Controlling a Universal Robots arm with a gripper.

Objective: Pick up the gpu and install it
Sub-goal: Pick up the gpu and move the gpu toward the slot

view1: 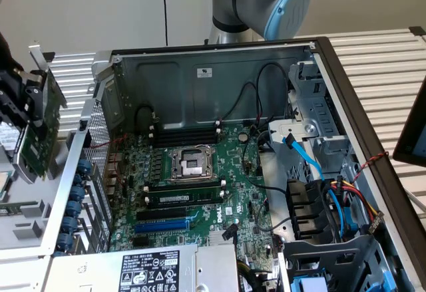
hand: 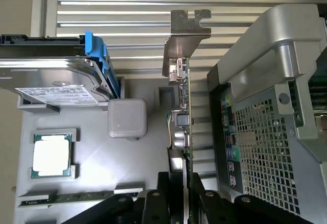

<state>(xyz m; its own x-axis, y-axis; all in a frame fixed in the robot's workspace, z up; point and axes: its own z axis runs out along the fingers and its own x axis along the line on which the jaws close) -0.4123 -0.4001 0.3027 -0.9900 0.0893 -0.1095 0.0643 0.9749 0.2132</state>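
Note:
The gpu [view1: 38, 129] is a small green card with a silver end bracket [view1: 40, 60]. It hangs in the air at the exterior view's left, outside the open computer case [view1: 200, 89] and beside its rear panel. My gripper [view1: 20, 102] is shut on it. In the wrist view the gpu [hand: 180, 117] appears edge-on, its bracket [hand: 187, 30] at the far end. My gripper [hand: 181, 203] has a black finger [hand: 153, 206] pressed on each face of the card. The green motherboard [view1: 206, 165] lies inside the case, with a blue slot [view1: 163, 225] near its front.
Below the card a grey tray [hand: 133, 168] holds a hard drive [hand: 56, 76] with a blue clip, a processor chip [hand: 51, 155] and a memory stick [hand: 76, 197]. The case's perforated rear panel [hand: 265, 147] is close beside the card. A power supply [view1: 166, 269], cables and drive cage [view1: 326, 205] fill the case's front and right.

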